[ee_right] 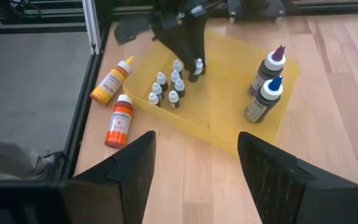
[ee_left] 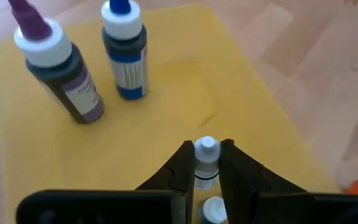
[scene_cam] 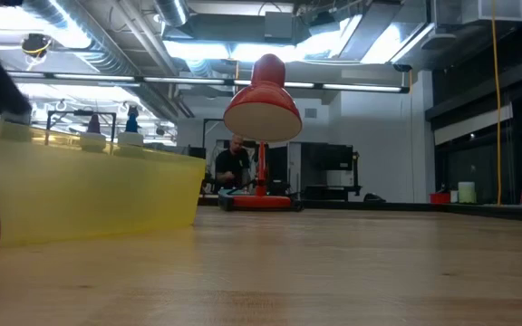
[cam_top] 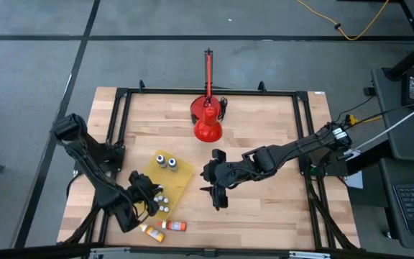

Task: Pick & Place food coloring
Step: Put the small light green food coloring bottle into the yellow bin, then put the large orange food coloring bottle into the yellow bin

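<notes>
1. Pinching a small pale-capped squeeze bottle (ee_left: 206,163) over the shallow yellow plastic tray (ee_left: 241,99), left gripper (ee_left: 205,163) fingers closed on it.
2. Hovering over bare wooden tabletop (cam_top: 264,208) beside tray, right gripper (cam_top: 216,188) fingers parted, empty.
3. Lying outside tray: orange bottle (ee_right: 119,120), yellow bottle (ee_right: 111,81).

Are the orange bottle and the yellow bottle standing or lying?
Lying: the orange bottle and yellow bottle rest on their sides on the wooden table.

Ceiling lights (scene_cam: 243,41) are glaring brightly in the low view, the near tray (scene_cam: 89,195) is blurring, and the table (cam_top: 264,208) is lying evenly lit with soft shadows.
</notes>
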Controlling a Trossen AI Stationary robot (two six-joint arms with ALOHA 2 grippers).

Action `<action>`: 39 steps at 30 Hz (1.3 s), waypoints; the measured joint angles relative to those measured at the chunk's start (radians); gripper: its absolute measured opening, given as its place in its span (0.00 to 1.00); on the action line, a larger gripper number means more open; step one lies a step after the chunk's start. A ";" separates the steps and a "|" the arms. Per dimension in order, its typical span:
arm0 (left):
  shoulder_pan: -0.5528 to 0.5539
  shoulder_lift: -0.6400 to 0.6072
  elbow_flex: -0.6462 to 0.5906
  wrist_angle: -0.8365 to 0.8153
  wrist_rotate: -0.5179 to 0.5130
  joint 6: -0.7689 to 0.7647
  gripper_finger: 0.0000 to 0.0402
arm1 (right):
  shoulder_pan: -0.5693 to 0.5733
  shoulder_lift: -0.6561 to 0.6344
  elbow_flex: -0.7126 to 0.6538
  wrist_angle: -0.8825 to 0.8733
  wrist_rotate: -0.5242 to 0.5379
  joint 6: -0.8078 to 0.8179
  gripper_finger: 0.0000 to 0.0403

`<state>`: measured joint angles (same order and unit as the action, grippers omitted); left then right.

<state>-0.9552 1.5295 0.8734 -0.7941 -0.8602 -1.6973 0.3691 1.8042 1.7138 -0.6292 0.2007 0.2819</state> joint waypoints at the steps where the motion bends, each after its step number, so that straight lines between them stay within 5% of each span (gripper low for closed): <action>1: -0.003 0.018 0.000 -0.001 0.000 -0.010 0.12 | 0.000 0.000 0.000 0.000 0.000 0.000 0.57; 19: -0.027 0.191 0.000 -0.048 0.081 -0.174 0.13 | 0.001 0.000 0.000 -0.001 0.000 0.027 0.57; 29: -0.026 0.184 0.000 -0.049 0.156 -0.193 0.29 | 0.001 0.000 0.000 -0.002 -0.001 0.029 0.57; 39: -0.025 0.074 0.000 -0.096 0.116 -0.188 0.39 | 0.002 0.000 0.000 -0.002 -0.002 0.080 0.57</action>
<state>-0.9802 1.6036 0.8734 -0.8898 -0.7442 -1.8852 0.3706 1.8042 1.7134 -0.6308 0.1988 0.3617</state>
